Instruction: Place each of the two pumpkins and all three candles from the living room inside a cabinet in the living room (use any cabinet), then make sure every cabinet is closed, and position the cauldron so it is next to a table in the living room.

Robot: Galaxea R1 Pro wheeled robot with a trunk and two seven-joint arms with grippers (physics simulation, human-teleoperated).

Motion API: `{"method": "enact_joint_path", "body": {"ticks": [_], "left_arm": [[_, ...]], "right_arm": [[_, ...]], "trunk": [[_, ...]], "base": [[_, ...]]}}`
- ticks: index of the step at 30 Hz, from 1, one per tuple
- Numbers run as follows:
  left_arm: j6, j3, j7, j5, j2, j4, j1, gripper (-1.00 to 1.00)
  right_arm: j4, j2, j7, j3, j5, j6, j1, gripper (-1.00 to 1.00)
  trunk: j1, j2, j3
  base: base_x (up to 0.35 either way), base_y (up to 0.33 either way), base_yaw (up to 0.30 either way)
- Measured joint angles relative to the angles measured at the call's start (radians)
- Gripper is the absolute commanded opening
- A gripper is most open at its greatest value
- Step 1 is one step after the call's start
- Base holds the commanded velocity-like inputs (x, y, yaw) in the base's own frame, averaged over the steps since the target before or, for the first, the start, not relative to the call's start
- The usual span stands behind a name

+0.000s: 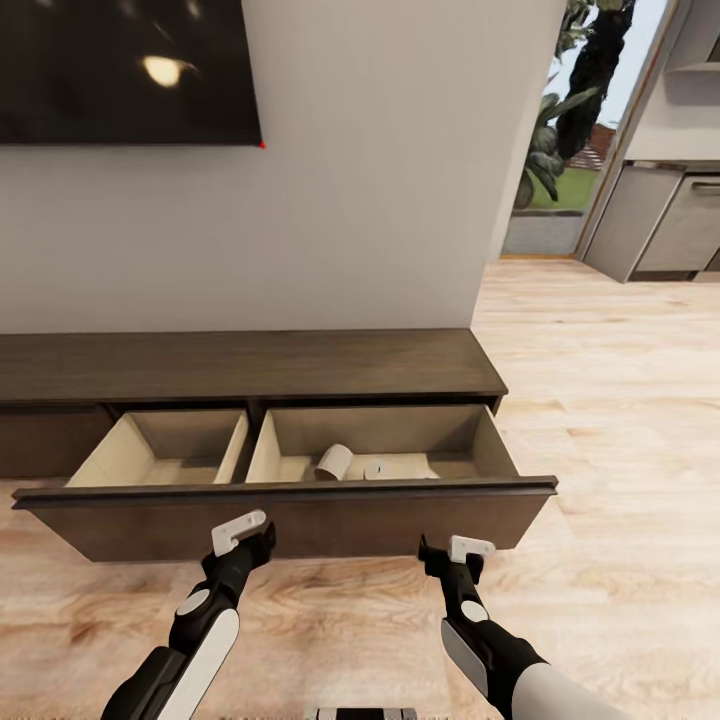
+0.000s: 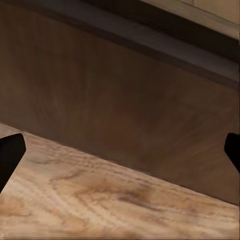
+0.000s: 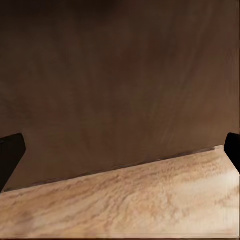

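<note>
Head view, left to right. A black wall TV [image 1: 125,70] hangs on the off-white wall above the cabinet [image 1: 240,365], a long low dark-brown console standing on the light wood-plank floor [image 1: 620,400]. Its wide drawer [image 1: 290,515] is pulled out toward the robot, with two pale beige compartments visible inside. The left compartment [image 1: 165,450] shows bare beige panels. In the right compartment [image 1: 385,440], one candle [image 1: 335,462] lies tipped on its side near the front left; a second candle [image 1: 375,470] sits just beside it to the right, largely hidden behind the drawer front. The left gripper [image 1: 243,537] is held low, close to the drawer front. The right gripper [image 1: 452,556] is likewise low, near the front panel further right. At far right, grey kitchen units [image 1: 660,225] stand beyond a doorway with greenery outside.

Wrist views. Left fingertips [image 2: 10,152] sit at opposite frame edges, so the jaws stand wide, holding nothing, facing drawer front and floor. Right fingertips [image 3: 10,155] are equally wide apart and empty, before the same dark panel.
</note>
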Motion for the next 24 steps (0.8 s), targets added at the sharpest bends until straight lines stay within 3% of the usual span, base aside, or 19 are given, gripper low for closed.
{"method": "enact_joint_path", "body": {"ticks": [7,9,11,13,24], "left_arm": [[-0.001,-0.001,-0.003,-0.007,0.001,0.005,0.0,1.0],[-0.001,-0.005,-0.006,-0.049,0.0,0.006,0.0,1.0],[-0.001,-0.019,-0.007,-0.123,-0.002,0.007,0.0,1.0],[-0.002,-0.026,-0.007,-0.157,-0.003,0.007,0.0,1.0],[-0.002,-0.029,-0.011,-0.176,-0.003,0.008,0.002,1.0]], "right_arm": [[-0.001,0.0,0.0,0.0,0.0,-0.008,0.0,1.0],[-0.002,0.0,0.0,0.0,0.001,-0.014,0.0,1.0],[-0.002,0.0,0.001,0.0,0.001,-0.035,0.0,1.0],[-0.002,0.0,0.001,0.0,0.0,-0.054,0.0,1.0],[0.0,0.0,0.09,0.01,0.036,-0.118,0.0,1.0]], "trunk": [[0.003,-0.002,-0.027],[0.004,-0.002,-0.035],[0.004,-0.002,-0.035],[0.004,-0.002,-0.035],[0.004,-0.002,-0.035]], "base": [[0.0,0.0,0.0],[0.0,0.0,0.0],[0.0,0.0,0.0],[0.0,0.0,0.0],[0.011,0.0,0.0]]}}
